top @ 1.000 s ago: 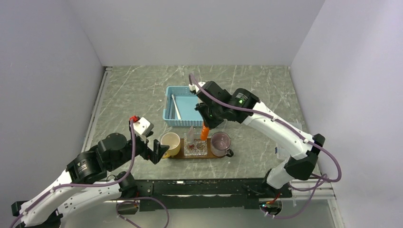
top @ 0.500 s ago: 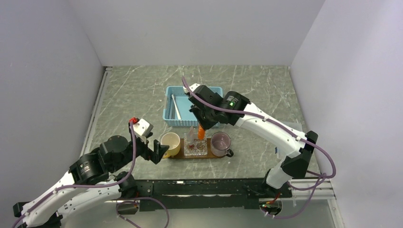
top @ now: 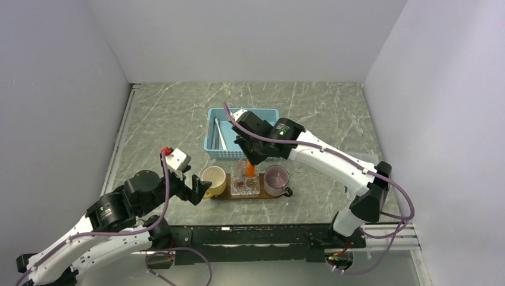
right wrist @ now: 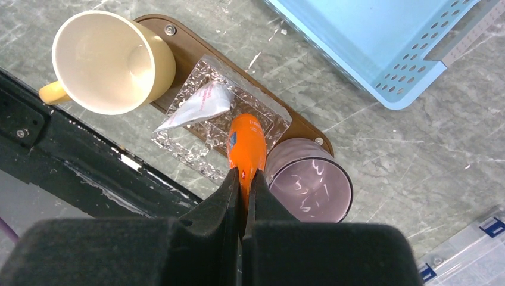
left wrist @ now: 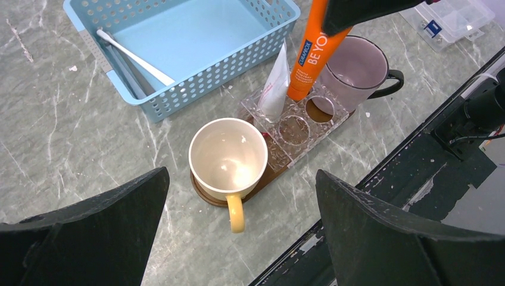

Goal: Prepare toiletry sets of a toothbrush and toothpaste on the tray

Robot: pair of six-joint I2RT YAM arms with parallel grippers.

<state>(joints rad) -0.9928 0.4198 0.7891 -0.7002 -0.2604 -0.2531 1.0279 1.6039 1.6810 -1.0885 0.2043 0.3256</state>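
— What's left of the tray (right wrist: 190,47)?
— The left gripper (top: 200,189), jaws wide and empty, by the yellow mug (right wrist: 104,59) on its left end.
— Behind the tray?
— A toothbrush (left wrist: 136,58) lies in the basket (left wrist: 202,89).
— Mid-tray?
— The right gripper (right wrist: 243,179) is clamped on the toothpaste (right wrist: 247,146), upright over the holder (right wrist: 190,152). A purple mug (right wrist: 309,185) is on the tray's right end.

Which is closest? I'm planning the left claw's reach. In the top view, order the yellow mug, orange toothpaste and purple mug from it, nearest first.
From the left claw:
1. yellow mug, beside it, left end of the tray.
2. toothpaste, mid-tray, in the right claw.
3. purple mug, right end.
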